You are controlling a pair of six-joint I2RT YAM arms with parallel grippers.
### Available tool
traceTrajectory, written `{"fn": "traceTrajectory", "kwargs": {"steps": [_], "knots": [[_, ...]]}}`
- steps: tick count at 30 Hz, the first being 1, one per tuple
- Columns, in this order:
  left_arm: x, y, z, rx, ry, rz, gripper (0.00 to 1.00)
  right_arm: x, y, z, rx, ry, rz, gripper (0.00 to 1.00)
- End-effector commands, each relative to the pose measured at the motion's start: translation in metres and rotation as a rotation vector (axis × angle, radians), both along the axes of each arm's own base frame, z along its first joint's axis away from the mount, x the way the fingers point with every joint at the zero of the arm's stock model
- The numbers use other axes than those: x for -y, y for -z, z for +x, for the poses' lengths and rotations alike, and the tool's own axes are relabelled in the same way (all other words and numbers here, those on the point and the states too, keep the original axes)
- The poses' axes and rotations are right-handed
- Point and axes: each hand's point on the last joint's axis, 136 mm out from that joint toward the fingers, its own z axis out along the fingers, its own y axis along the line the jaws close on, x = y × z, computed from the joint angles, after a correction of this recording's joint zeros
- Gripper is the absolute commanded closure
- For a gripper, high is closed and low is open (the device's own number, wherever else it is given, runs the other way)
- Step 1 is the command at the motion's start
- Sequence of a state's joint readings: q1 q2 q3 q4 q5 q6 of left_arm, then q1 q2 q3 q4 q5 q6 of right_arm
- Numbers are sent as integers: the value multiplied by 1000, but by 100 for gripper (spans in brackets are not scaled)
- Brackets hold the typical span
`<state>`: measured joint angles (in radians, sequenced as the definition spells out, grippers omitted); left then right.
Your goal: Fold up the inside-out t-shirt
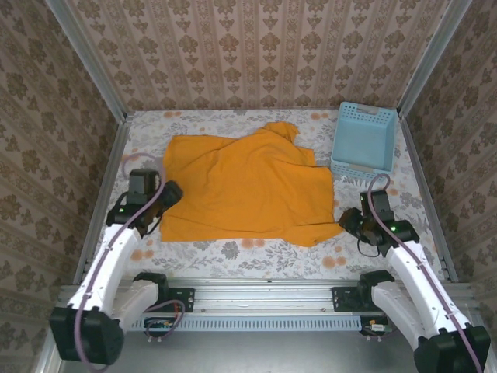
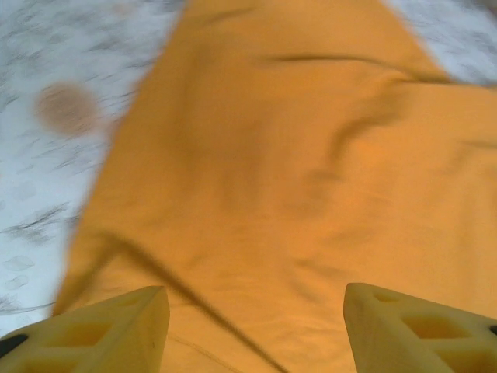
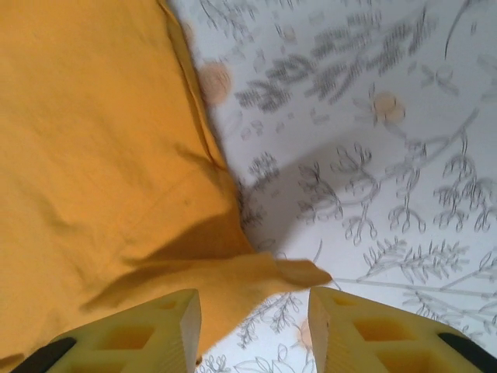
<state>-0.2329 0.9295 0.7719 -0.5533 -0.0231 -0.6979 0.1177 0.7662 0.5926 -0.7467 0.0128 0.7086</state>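
Loosely spread, the inside-out t-shirt [image 1: 241,186] runs lengthwise left to right, both jaws parted, gripping nothing.

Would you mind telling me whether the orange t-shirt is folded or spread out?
Spread out: the t-shirt lies flat, with some wrinkles.

On the floral-patterned table [image 1: 233,252] the orange-yellow t-shirt [image 1: 241,190] is spread flat; a light blue basket [image 1: 363,138] is set at the far right.
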Motion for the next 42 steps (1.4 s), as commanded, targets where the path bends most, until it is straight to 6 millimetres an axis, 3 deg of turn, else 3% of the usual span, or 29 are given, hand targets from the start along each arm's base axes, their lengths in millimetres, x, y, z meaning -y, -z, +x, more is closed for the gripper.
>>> {"fn": "traceTrajectory", "kwargs": {"steps": [1,4,7,12,16,22,27,36,42], "knots": [[45,-18,8,43,177,143,35,7,-17,3,14,-24,-70,57],[114,-5,14,14,393,172,33,-8,-11,-4,-7,-66,-45,60],[154,22,21,-46,493,202,33,-33,-2,-15,-8,-123,-2,61],[181,58,37,-105,541,201,32,-74,23,-27,-3,-213,70,58],[195,73,49,-106,571,199,30,-106,35,-15,48,-296,119,54],[203,95,60,-140,575,193,29,-124,36,9,103,-355,82,51],[194,113,66,-178,537,187,28,-120,50,14,50,-330,27,50],[186,135,72,-224,506,200,28,-119,84,7,-47,-299,16,48],[169,147,81,-254,428,243,27,-98,94,-27,-180,-203,-73,50]]}}
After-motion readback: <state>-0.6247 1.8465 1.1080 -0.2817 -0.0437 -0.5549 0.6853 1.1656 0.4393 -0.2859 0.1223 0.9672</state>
